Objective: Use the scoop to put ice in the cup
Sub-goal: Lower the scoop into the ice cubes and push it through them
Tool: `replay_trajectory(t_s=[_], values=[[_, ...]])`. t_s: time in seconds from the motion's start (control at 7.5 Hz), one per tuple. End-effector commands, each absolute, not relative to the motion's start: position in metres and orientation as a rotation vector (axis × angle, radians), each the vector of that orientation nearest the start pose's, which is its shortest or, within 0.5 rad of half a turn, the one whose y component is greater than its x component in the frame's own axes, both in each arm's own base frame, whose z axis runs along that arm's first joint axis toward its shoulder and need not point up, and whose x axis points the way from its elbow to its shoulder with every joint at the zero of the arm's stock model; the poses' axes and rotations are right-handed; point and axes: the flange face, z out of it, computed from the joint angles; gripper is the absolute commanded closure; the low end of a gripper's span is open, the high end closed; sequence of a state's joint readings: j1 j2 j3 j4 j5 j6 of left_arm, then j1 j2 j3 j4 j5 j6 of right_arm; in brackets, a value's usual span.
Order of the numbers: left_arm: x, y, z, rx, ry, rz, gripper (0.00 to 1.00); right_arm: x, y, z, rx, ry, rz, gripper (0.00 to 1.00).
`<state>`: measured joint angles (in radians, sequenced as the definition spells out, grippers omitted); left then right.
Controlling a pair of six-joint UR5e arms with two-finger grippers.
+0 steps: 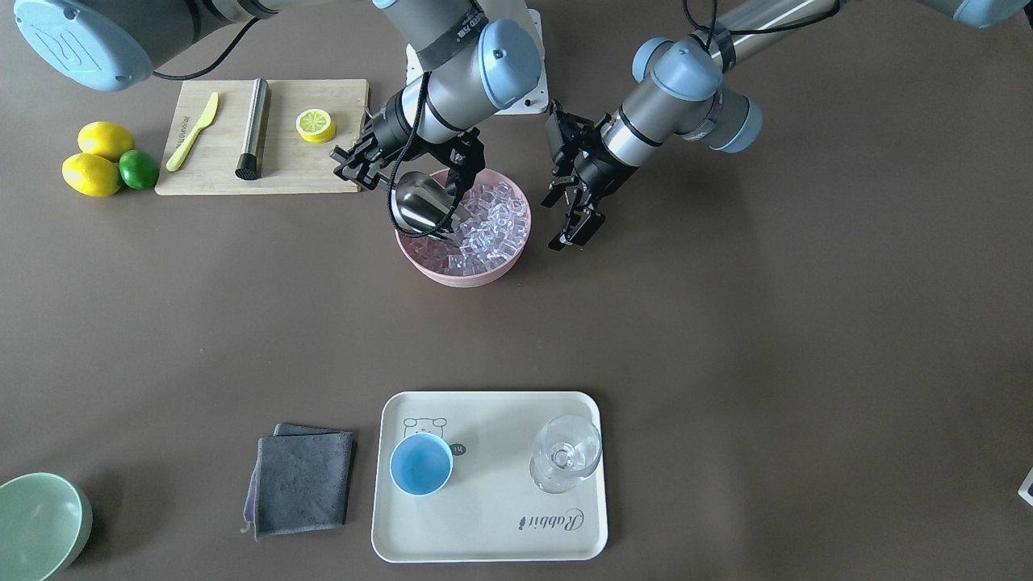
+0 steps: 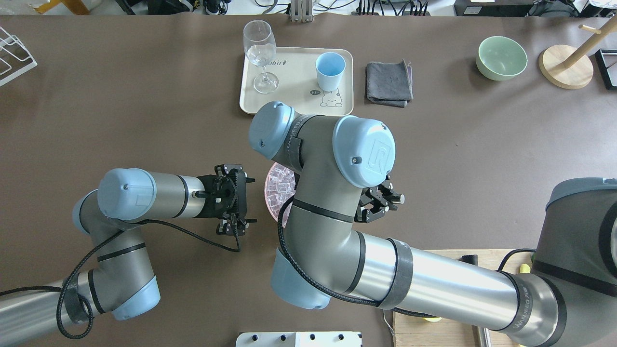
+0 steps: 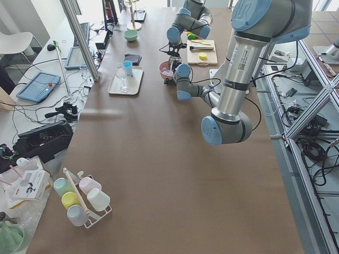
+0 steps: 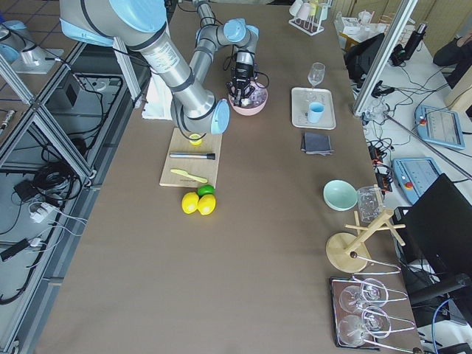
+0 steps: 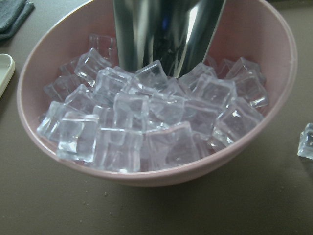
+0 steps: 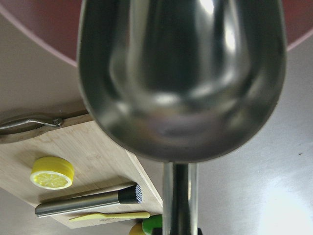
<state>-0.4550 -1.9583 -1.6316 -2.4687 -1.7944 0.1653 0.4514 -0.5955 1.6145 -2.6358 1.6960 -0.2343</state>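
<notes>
A pink bowl (image 1: 452, 278) holds many clear ice cubes (image 1: 492, 226); they fill the left wrist view (image 5: 146, 112). My right gripper (image 1: 411, 165) is shut on the handle of the steel scoop (image 1: 424, 202). The scoop is tilted down with its tip in the ice at the bowl's side. Its trough (image 6: 181, 73) is empty in the right wrist view. My left gripper (image 1: 575, 216) is open and empty, just beside the bowl; it also shows in the overhead view (image 2: 248, 200). The light-blue cup (image 1: 420, 464) stands empty on a cream tray (image 1: 492, 524).
A clear stemmed glass (image 1: 565, 456) shares the tray. A grey cloth (image 1: 300, 482) and a green bowl (image 1: 40, 524) lie beside it. A cutting board (image 1: 307, 165) with a steel cylinder (image 1: 253, 129), lemon slice and knife sits near the bowl. One loose cube (image 5: 305, 141) lies on the table.
</notes>
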Motion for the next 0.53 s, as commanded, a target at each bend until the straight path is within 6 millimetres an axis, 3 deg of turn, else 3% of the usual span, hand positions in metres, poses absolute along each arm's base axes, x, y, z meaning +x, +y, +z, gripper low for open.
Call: replay_trajectory(t_s=[0.0,0.13,0.4], values=[[0.519,-0.383,0.299,1.212,0.823,1.193,0.02,-0.511,-0.381,0.189,-0.023,-0.139,-1.37,1.0],[0.516,-0.39,0.296,1.216,0.817,1.184,0.02,-0.499,-0.375,0.195,0.009,-0.153,-1.375,1.0],[0.509,-0.401,0.296,1.206,0.799,1.174,0.02,-0.498,-0.374,0.2,0.046,-0.169,-1.393,1.0]])
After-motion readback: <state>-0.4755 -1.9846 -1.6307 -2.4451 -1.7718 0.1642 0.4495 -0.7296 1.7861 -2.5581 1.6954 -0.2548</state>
